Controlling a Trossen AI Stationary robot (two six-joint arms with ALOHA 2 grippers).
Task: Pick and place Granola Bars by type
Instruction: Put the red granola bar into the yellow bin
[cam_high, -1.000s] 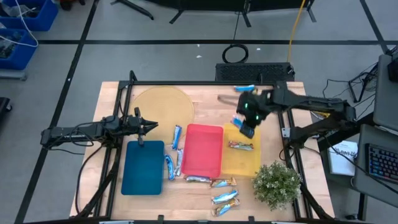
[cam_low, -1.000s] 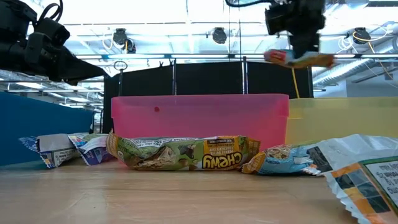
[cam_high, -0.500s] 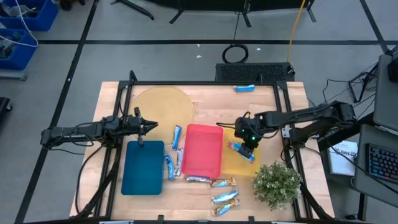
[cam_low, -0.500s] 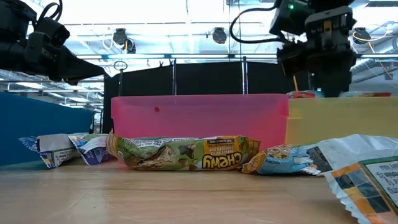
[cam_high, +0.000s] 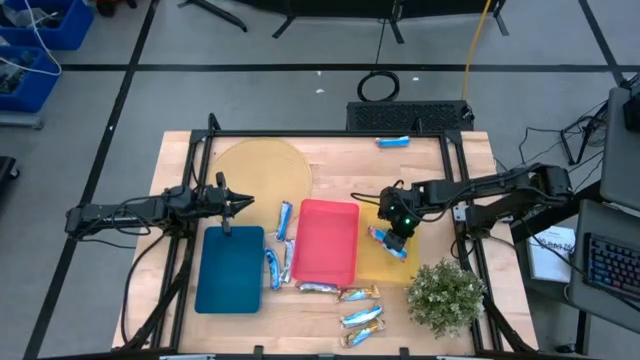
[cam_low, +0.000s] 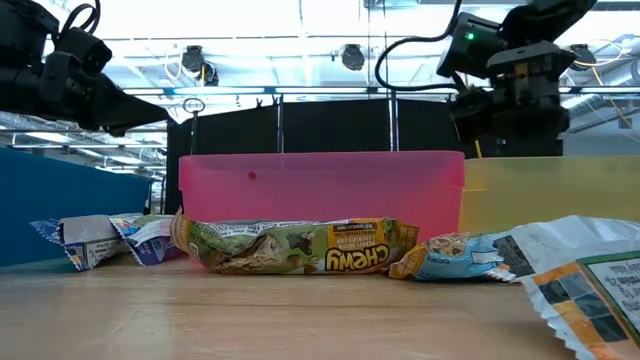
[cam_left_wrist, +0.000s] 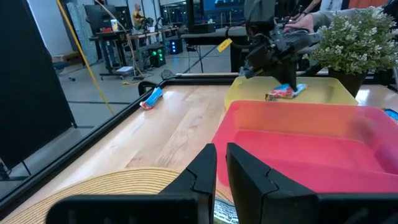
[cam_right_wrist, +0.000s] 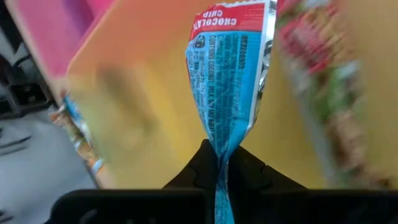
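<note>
My right gripper (cam_high: 397, 232) is low over the yellow tray (cam_high: 398, 264), shut on a light blue granola bar (cam_right_wrist: 233, 74). A red-and-green wrapped bar (cam_right_wrist: 317, 93) lies flat on the tray floor beside it. In the left wrist view the right gripper (cam_left_wrist: 281, 73) stands above both bars (cam_left_wrist: 286, 92). More bars lie on the table: between the blue and red trays (cam_high: 285, 218), near the red tray's near edge (cam_high: 318, 288), and one blue bar (cam_high: 393, 142) by the far edge. My left gripper (cam_high: 245, 203) waits slightly open, above the blue tray's far edge. My right gripper pinches the blue bar between its two fingers near the middle of its length. The fingers come from above, slanting down across the bar's length. The rest of the wrapper reaches out to both sides of the fingers just over the yellow tray's floor; whether it touches the floor I cannot tell.
The blue tray (cam_high: 230, 268), red tray (cam_high: 326, 242) and yellow tray stand side by side. A round straw mat (cam_high: 262, 170) lies at the far left, a potted plant (cam_high: 445, 295) at the near right corner. In the low view a green bar (cam_low: 295, 247) lies before the red tray.
My right gripper, carrying the blue bar, has moved toward the near edge and down from high above the table into the yellow tray, then has held almost still. In the low view its fingers and the bar have dropped behind the tray's wall. It has stayed shut.
</note>
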